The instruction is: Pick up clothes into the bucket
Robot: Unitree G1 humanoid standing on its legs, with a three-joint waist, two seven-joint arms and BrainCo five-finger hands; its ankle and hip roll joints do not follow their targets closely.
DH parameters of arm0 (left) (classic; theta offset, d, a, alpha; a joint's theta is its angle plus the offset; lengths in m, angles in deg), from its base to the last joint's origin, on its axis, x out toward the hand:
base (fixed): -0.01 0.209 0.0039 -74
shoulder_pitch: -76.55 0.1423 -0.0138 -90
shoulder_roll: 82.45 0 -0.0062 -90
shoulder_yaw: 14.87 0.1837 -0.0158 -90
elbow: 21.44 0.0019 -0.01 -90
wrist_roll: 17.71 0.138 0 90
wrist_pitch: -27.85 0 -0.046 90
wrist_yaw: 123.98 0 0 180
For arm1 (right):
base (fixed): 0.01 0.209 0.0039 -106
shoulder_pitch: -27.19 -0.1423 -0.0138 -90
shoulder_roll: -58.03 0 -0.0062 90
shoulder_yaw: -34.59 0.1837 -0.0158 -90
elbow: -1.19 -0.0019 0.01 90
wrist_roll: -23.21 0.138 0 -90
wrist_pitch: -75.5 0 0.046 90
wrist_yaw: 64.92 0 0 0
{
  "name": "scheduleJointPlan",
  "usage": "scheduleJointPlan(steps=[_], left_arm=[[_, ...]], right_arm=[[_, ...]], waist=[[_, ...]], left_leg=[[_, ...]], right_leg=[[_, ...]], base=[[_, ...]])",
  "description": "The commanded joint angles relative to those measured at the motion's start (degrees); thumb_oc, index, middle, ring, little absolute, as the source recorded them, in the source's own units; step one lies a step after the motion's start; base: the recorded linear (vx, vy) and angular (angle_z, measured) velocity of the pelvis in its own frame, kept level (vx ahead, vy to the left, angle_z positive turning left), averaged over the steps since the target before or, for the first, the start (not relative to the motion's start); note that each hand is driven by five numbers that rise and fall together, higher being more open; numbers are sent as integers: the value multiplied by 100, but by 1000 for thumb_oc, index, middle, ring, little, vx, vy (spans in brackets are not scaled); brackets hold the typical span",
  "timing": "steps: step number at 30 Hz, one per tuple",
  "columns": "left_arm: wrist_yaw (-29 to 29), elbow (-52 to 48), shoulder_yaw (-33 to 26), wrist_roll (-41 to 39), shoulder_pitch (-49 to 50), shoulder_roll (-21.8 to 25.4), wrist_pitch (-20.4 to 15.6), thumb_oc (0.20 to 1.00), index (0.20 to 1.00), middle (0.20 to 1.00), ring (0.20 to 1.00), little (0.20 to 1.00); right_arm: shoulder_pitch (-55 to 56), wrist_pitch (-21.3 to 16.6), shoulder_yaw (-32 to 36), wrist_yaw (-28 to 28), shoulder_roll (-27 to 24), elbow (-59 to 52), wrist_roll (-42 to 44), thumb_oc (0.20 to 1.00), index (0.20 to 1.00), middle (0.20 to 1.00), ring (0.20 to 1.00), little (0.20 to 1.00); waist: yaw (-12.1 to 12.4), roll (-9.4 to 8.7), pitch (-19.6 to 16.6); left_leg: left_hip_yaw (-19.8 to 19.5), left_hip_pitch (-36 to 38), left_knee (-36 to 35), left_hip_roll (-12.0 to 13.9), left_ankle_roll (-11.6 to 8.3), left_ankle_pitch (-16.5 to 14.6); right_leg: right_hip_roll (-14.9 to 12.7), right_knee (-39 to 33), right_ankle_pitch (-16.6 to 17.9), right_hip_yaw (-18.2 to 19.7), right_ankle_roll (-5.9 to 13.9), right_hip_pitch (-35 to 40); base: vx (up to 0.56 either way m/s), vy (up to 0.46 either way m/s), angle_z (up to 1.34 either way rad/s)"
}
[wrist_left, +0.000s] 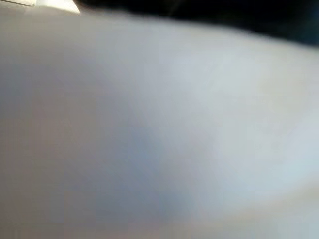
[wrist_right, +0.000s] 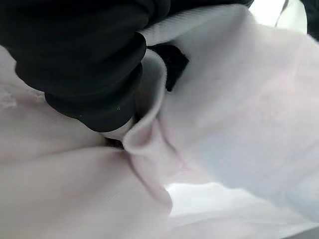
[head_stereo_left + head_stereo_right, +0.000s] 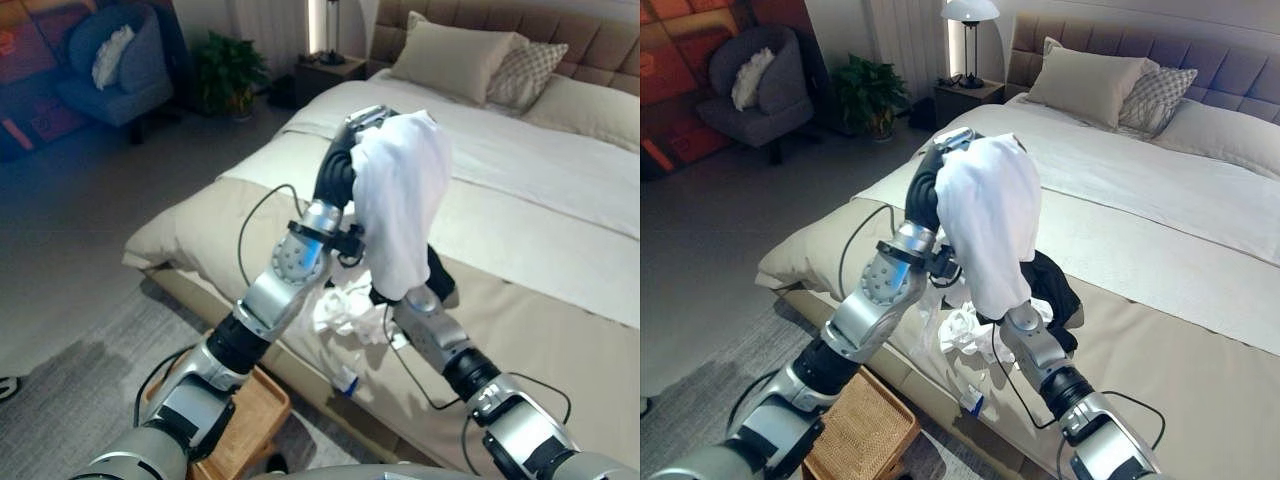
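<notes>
White garment (image 3: 985, 225) draped over raised left hand (image 3: 352, 135), lifted off bed (image 3: 1160, 215) for carrying to wicker basket (image 3: 855, 432) below bed edge; finger state of left hand: cannot tell, right fingers closing. Right hand (image 2: 84, 64) buried in cloth.

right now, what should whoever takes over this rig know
Left hand: raised over the bed, white cloth draped over it; fingers hidden, so grip unclear.
Right hand: fingers buried in the cloth, closing.
Still on the bed edge: a dark garment and crumpled white clothes.
Wicker basket sits on the floor below the left arm.
Done: one cloth lifted. Left: drop it in the basket, then fetch the rest.
</notes>
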Motion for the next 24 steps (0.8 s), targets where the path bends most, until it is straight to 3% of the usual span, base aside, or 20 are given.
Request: scheduleJointPlan(steps=[1, 7, 13, 24], left_arm=[[-276, 73, -527, 269, -193, 168, -438, 200, 200, 200, 200, 200], [-741, 580, -1386, 970, 334, 647, -391, 200, 200, 200, 200, 200], [-1090, 1184, -1771, 1591, 787, 715, -253, 200, 200, 200, 200, 200], [-397, 1911, -1131, 1362, 1205, 371, -129, 200, 200, 200, 200, 200]], right_arm=[[-78, -585, 639, 138, -45, -409, 367, 200, 200, 200, 200, 200], [519, -789, 1418, 129, -326, -597, 549, 200, 200, 200, 200, 200], [702, -995, 1797, 164, -335, -899, 805, 200, 200, 200, 200, 200], [435, -922, 1403, 637, -128, -1701, 1388, 200, 200, 200, 200, 200]], waist=[[54, -294, -96], [-2, -287, -133], [-26, -290, -135], [3, -341, -100]], left_leg=[[83, 336, 62, -62, -6, -306], [121, 383, 53, -55, -15, -332], [151, 391, 51, -33, -33, -334], [165, 347, 69, -18, -31, -314]], right_leg=[[-323, 116, 300, 132, 515, 163], [-305, 115, 269, 146, 512, 174], [-288, 114, 253, 163, 502, 173], [-275, 107, 266, 201, 493, 126]], base=[[0, 0, 0], [2, 0, -1], [5, -1, -4], [0, 0, 0]])
